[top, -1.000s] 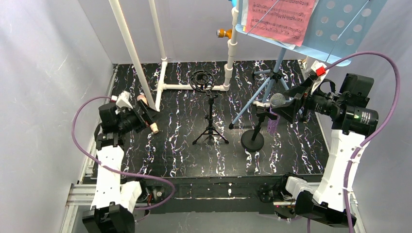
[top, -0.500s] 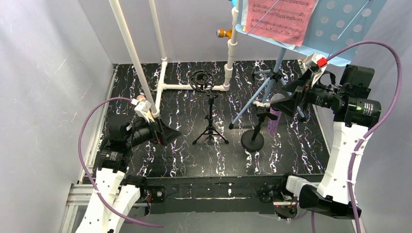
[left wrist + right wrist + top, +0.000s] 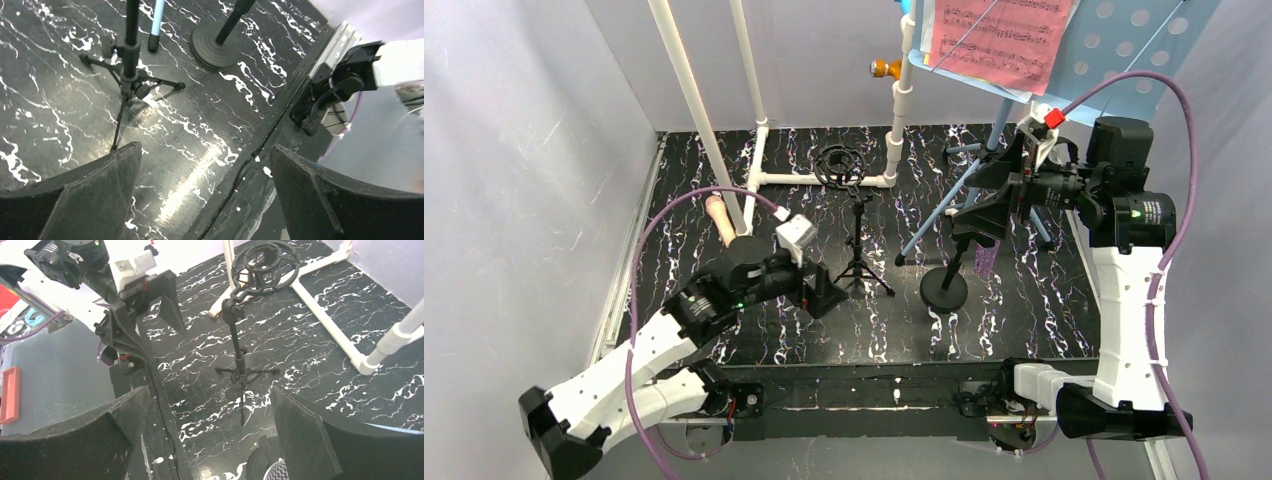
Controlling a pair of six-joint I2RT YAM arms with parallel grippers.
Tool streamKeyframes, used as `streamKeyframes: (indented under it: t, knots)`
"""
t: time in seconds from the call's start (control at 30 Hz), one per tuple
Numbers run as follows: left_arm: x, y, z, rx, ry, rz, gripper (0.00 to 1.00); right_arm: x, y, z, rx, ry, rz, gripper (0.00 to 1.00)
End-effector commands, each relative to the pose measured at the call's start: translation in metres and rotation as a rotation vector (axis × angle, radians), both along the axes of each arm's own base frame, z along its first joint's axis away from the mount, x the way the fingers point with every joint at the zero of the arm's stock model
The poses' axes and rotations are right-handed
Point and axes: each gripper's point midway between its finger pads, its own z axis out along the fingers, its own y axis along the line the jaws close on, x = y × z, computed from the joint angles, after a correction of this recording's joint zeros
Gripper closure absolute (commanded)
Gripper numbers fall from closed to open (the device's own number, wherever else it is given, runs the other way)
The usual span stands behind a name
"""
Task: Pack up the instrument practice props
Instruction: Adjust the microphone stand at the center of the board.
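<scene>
Your left gripper [image 3: 827, 296], jaws spread and empty, has swung from nine o'clock toward the central black tripod mount [image 3: 857, 252], probably your next pickup; your right gripper [image 3: 979, 215] is likewise spread and empty.

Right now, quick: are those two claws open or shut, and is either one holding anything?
Left gripper: open, holding nothing.
Right gripper: open, holding nothing.

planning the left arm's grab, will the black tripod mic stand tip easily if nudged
Probably tippy: the black tripod stand has thin, narrow-set legs and a ring mount up top. It looks light and rigid, so a nudge may slide or topple it.
</scene>
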Motion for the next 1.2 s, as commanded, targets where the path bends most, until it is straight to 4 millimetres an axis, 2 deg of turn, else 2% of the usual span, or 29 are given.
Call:
streamKeyframes:
  t: [0.0, 0.17, 0.33, 0.47, 0.57, 0.7, 0.83, 1.17]
  knots:
    - [0.031, -0.018, 0.031, 0.055, -0.241, 0.057, 0.02, 0.0, 0.015, 0.001, -0.003, -0.017, 0.056, 0.0]
    - [0.053, -0.039, 0.041, 0.062, -0.368, 0.043, 0.02, 0.0, 0.031, -0.013, -0.041, 0.0, 0.118, 0.0]
    - [0.07, -0.046, 0.034, 0.117, -0.387, 0.065, 0.02, 0.009, 0.04, -0.036, -0.138, 0.002, 0.132, 0.0]
    - [0.077, -0.046, 0.027, 0.141, -0.387, 0.088, 0.02, 0.018, 0.039, -0.049, -0.227, -0.037, 0.107, 0.0]
    - [0.083, -0.046, 0.031, 0.129, -0.404, 0.119, 0.02, 0.03, 0.032, -0.056, -0.299, -0.077, 0.063, 0.0]
    - [0.091, -0.051, 0.039, 0.105, -0.431, 0.142, 0.02, 0.04, 0.027, -0.057, -0.346, -0.113, 0.034, 0.0]
    - [0.102, -0.057, 0.039, 0.105, -0.433, 0.148, 0.05, 0.041, 0.029, -0.056, -0.351, -0.131, 0.055, 0.0]
    - [0.125, -0.061, 0.033, 0.161, -0.455, 0.182, 0.22, 0.045, 0.042, -0.054, -0.341, -0.144, 0.102, 0.0]
